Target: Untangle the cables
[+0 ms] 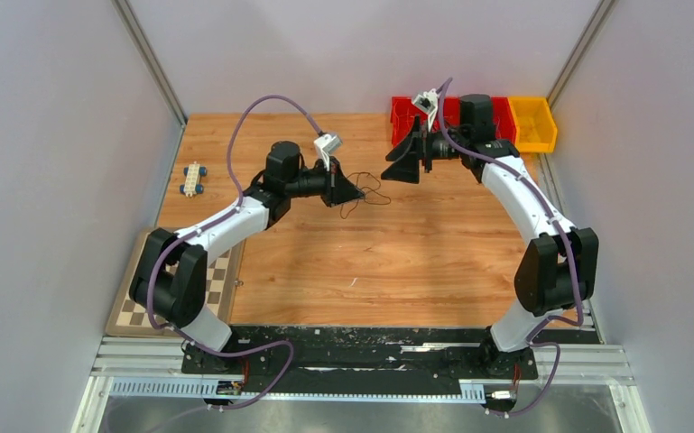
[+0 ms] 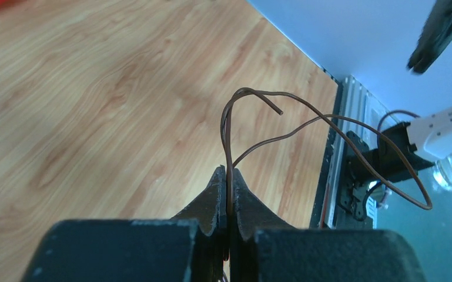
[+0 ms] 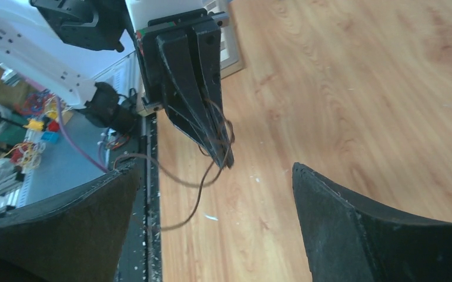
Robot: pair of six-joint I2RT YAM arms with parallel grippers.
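The cables (image 1: 374, 191) are thin brown wires hanging in loose loops above the middle of the wooden table. My left gripper (image 1: 354, 191) is shut on them. In the left wrist view a wire strand (image 2: 230, 141) rises straight out from between the pressed fingertips of the left gripper (image 2: 228, 171), and loops (image 2: 352, 141) curl off to the right. My right gripper (image 1: 395, 162) faces the left one a short way to the right, open wide. In the right wrist view its fingers (image 3: 352, 217) stand far apart, and the wires (image 3: 207, 176) dangle from the left gripper (image 3: 226, 161) beyond them, untouched.
Red bins (image 1: 404, 113) and a yellow bin (image 1: 534, 124) stand at the back right behind the right arm. A small toy car (image 1: 195, 178) lies at the left. A chessboard (image 1: 221, 275) sits under the left arm near the front-left edge.
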